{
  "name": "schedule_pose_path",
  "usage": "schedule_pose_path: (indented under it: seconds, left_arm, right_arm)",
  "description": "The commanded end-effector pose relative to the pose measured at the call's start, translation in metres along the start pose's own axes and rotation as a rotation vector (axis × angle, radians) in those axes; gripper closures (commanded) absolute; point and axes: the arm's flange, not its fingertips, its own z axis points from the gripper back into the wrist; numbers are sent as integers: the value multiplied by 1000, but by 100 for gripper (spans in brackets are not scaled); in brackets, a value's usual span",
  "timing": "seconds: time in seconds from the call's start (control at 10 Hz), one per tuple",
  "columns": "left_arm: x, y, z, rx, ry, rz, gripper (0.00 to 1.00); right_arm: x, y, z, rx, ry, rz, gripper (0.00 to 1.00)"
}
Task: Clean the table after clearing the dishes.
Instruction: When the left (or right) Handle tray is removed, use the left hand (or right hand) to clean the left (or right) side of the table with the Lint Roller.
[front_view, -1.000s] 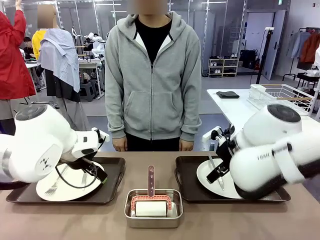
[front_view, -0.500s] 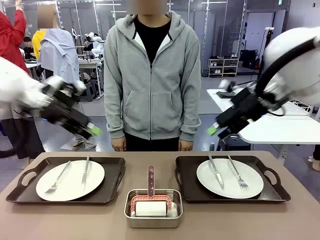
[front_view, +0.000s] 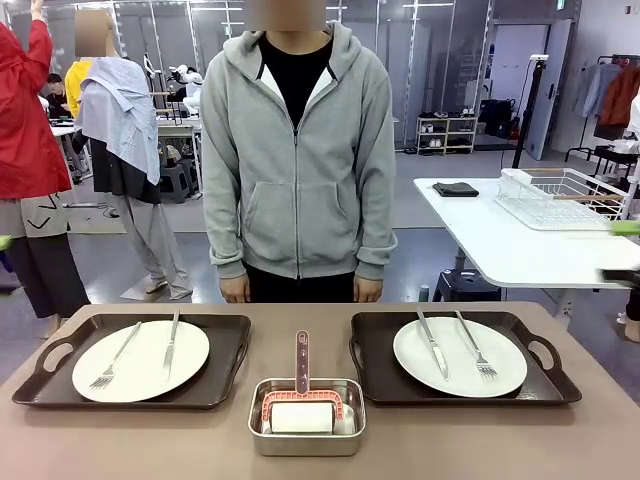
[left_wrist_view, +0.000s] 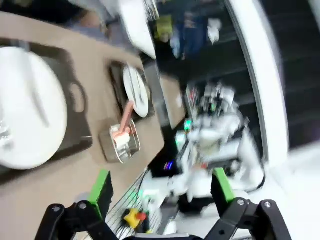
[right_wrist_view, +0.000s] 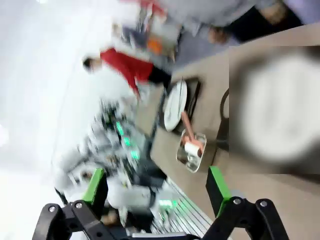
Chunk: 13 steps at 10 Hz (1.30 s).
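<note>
- Table (front_view: 600, 440): not wipeable yet. 2 loaded trays flank steel pan (front_view: 306, 442) along far half. Risk: wiping early shoves dishes toward edge.
- Left tray (front_view: 40, 385), right tray (front_view: 545, 385): lifted by 1 handle, tray tilts.
- Left plate (front_view: 145, 365), right plate (front_view: 460, 365): flat, would slide.
- Fork (front_view: 110, 368), knife (front_view: 171, 345): loose, go first, toward person (front_view: 300, 170) close at far side.
- Pose: both arms high, well apart from table. Left gripper (left_wrist_view: 161, 180) jaws spread, empty; right gripper (right_wrist_view: 155, 182) likewise.
</note>
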Motion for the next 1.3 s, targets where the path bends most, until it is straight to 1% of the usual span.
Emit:
schedule_pose_path:
  seconds: [0.0, 0.1, 0.2, 0.3, 1.2]
  left_arm:
    - [-31, 23, 74, -23, -408, 175, 0]
    - [-51, 26, 109, 19, -512, 218, 0]
    - [-57, 19, 120, 57, -543, 185, 0]
    - [-52, 37, 103, 34, -303, 168, 0]
    - [-52, 37, 103, 34, -303, 168, 0]
  right_arm:
    - [-30, -20, 64, 68, -354, -96, 0]
    - [-43, -28, 92, 22, -395, -134, 0]
    - [-48, -28, 106, -32, -448, -123, 0]
    - [-43, -32, 94, 12, -299, -110, 0]
    - [-43, -32, 94, 12, -299, -110, 0]
